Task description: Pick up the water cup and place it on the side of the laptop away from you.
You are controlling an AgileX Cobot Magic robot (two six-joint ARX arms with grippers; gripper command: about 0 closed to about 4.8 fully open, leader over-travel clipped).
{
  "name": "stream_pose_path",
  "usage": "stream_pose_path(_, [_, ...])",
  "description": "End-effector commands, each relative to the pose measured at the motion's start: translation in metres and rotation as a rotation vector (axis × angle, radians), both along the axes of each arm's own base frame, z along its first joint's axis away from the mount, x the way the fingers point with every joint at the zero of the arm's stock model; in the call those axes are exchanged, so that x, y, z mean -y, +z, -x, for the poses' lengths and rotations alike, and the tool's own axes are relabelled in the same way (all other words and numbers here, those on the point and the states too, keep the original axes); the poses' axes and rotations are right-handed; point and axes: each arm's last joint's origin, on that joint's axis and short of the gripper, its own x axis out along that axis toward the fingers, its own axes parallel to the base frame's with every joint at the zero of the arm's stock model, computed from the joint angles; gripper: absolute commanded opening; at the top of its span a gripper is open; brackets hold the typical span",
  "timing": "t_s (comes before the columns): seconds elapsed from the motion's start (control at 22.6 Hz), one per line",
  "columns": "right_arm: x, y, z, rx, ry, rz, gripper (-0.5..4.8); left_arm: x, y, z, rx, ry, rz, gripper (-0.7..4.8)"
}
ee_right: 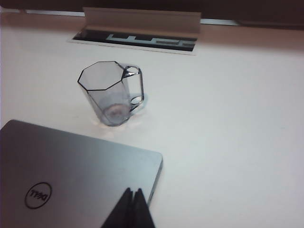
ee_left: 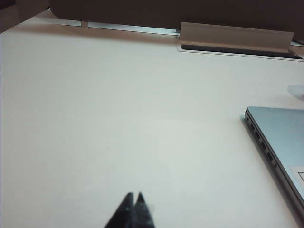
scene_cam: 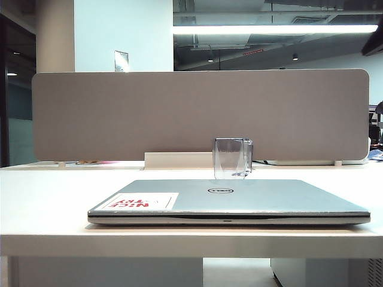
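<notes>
The clear water cup stands upright on the white table just behind the closed silver laptop, on its far side. In the right wrist view the cup shows an eight-sided rim and a side handle, set apart from the laptop lid. My right gripper is shut and empty, hovering over the laptop's corner, well short of the cup. My left gripper is shut and empty above bare table, off the laptop's edge. Only my right gripper shows in the exterior view, at its top right edge.
A grey divider panel runs along the back of the table. A white cable flap stands open over a slot just behind the cup. The table's front edge lies right before the laptop.
</notes>
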Motion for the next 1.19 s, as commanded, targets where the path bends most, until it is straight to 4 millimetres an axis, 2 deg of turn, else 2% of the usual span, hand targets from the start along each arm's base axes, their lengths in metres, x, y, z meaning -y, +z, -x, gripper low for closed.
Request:
stream_pose_path(0.04, [0.0,-0.009,0.021,0.071,-0.037,-0.047,-0.06,0.0,0.002,0.0,0.014,-0.005,0.0,-0.05])
stream_pose_path(0.18, [-0.001,-0.021,0.039,0.095,-0.036,-0.05,-0.06,0.0,0.002,0.0,0.014,-0.004,0.0,-0.05])
stream_pose_path(0.35, [0.001,-0.041,0.064,0.112,-0.129,-0.103,-0.06,0.0,0.002,0.0,0.014,-0.005,0.0,-0.05])
stream_pose_path(0.49, [-0.001,-0.061,0.085,0.163,-0.132,-0.118,-0.06,0.0,0.002,0.0,0.014,-0.005,0.0,-0.05])
stream_pose_path(0.66, [-0.001,-0.086,0.104,0.221,-0.125,-0.136,-0.06,0.0,0.002,0.0,0.014,-0.005,0.0,-0.05])
stream_pose_path(0.84, [-0.002,-0.107,0.113,0.251,-0.133,-0.176,-0.06,0.0,0.002,0.0,0.014,-0.005,0.0,-0.05])
stream_pose_path(1.19, [0.0,-0.13,0.116,0.301,-0.173,-0.167,-0.06,0.0,0.002,0.0,0.014,-0.005,0.0,-0.05])
